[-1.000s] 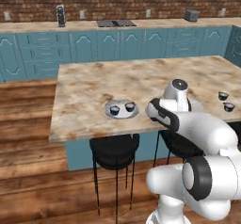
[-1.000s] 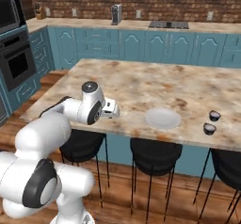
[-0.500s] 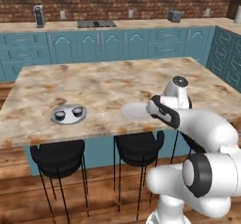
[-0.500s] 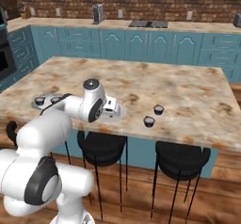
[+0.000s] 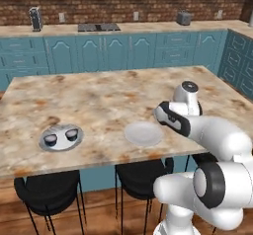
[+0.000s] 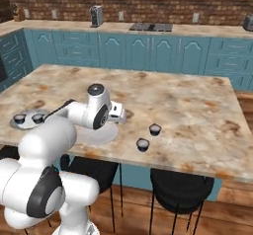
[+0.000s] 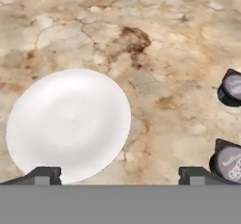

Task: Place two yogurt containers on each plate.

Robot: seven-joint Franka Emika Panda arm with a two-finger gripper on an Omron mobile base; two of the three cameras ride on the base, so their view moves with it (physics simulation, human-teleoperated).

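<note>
The pincer (image 7: 120, 175) hangs above the marbled bench (image 5: 99, 100) near its front edge, its two dark fingertips (image 7: 44, 175) spread wide with nothing between them. Directly under it lies one bare plate (image 7: 68, 123), close to the bench's front edge. Beside that plate, on the robot's right, two yogurt containers (image 6: 142, 144) (image 6: 155, 129) stand upright on the bench itself, near each other but not touching, and clear of the plate's rim. Well apart, toward the robot's left along the front of the bench, the second plate (image 5: 60, 143) carries two more yogurt containers (image 5: 50, 140) (image 5: 71, 135) side by side. Black stools (image 5: 49, 195) stand under the bench's front. Farther back run teal cabinets (image 5: 128, 56) under a brick wall (image 5: 99, 4).
</note>
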